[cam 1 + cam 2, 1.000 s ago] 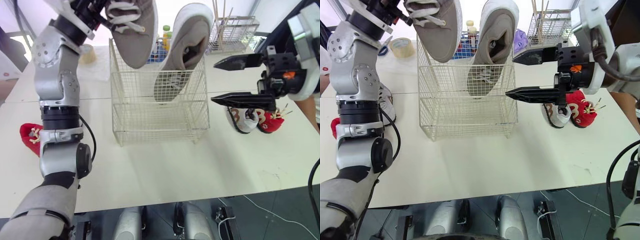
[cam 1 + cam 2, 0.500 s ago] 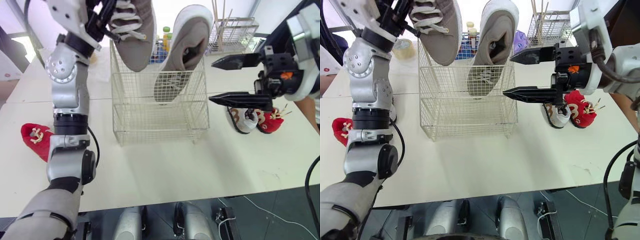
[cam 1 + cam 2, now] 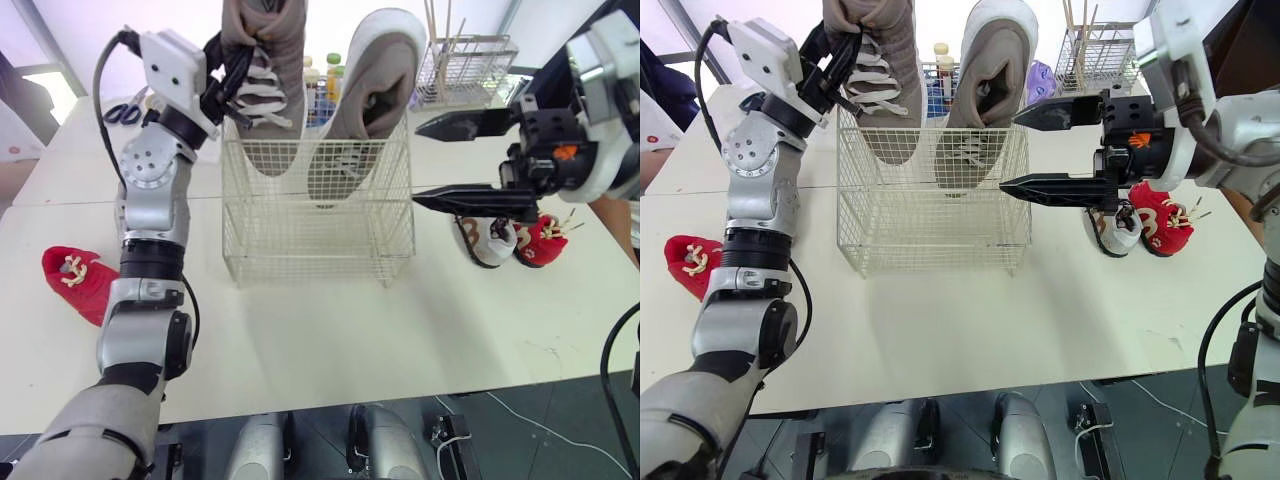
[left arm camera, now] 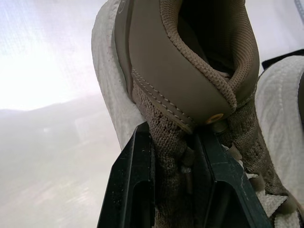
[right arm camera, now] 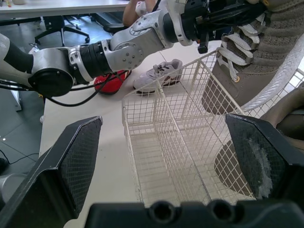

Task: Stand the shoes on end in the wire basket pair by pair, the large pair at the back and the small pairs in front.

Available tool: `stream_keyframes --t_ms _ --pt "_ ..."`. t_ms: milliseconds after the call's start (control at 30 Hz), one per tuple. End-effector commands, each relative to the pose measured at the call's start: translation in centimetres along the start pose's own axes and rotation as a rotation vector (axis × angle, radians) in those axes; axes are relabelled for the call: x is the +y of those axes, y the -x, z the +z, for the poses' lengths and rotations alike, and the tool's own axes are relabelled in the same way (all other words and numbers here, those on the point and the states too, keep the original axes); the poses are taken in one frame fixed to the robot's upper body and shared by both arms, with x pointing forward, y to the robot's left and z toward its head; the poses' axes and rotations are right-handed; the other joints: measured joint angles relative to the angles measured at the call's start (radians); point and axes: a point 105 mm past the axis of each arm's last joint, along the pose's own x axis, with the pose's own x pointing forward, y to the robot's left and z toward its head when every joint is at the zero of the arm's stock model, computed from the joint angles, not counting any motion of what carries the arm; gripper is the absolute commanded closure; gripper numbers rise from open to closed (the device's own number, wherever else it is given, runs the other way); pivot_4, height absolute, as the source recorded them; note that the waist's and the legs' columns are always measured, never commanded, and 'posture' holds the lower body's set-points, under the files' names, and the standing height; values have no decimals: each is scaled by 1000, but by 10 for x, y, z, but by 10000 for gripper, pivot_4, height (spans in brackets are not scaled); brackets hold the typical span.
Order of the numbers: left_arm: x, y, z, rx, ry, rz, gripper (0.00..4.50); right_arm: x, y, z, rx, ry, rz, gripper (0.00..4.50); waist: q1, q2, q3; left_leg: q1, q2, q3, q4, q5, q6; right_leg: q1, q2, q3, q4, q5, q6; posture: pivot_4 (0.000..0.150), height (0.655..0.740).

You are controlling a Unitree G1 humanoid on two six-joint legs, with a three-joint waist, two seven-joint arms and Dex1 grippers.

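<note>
The large shoe (image 4: 156, 71) has a coarse taupe knit upper, a smooth matt leather-like collar with visible stitching, and pale cloth laces. On the left end effector (image 4: 173, 140) the fingers (image 4: 137, 180) are matt black, faintly grainy plastic; on the right end effector (image 5: 164, 130) the pads (image 5: 80, 156) carry fine cross-hatching. The wire basket (image 3: 320, 225) is thin white-coated metal wire. The desk (image 3: 350, 330) is smooth, matt, off-white.

The wire basket (image 3: 320, 235) stands mid-table (image 3: 330, 340). In its back part two large sneakers stand toe down, side by side: the left large sneaker (image 3: 262, 110) in the left pincer (image 4: 173, 161), the right large sneaker (image 3: 370, 90) alone. The right pincer (image 3: 417, 163) hangs just right of the basket. A small shoe (image 3: 75, 280) lies far left; a small sneaker (image 3: 487, 240) and another small shoe (image 3: 545, 240) lie together to the right
</note>
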Motion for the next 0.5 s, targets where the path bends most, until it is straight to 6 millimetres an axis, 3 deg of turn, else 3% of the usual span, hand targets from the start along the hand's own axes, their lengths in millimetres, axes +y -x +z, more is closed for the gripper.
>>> stream_keyframes --t_ms 33,133,267,500 --pt "-1 3 14 -41 45 0 39472 2 2 9 -21 48 -5 0 0 0 0 0 0 0 0 0 0 0 0 0 0 0 0 1500 7400" --pt "-10 12 14 -18 108 -13 27186 3 1 8 -26 45 -5 0 -1 0 0 0 0 0 0 0 0 0 0 0 0 0 0 1500 7400" --pt "-7 27 19 21 142 38 6990 2 0 7 -34 40 -5 0 0 0 0 0 0 0 0 0 0 0 0 0 0 0 0 1500 7400" --pt "-2 52 49 83 207 56 6990 0 -3 1 -50 13 6 0 -1 1 0 0 0 0 0 0 0 0 0 0 0 0 0 1500 7400"
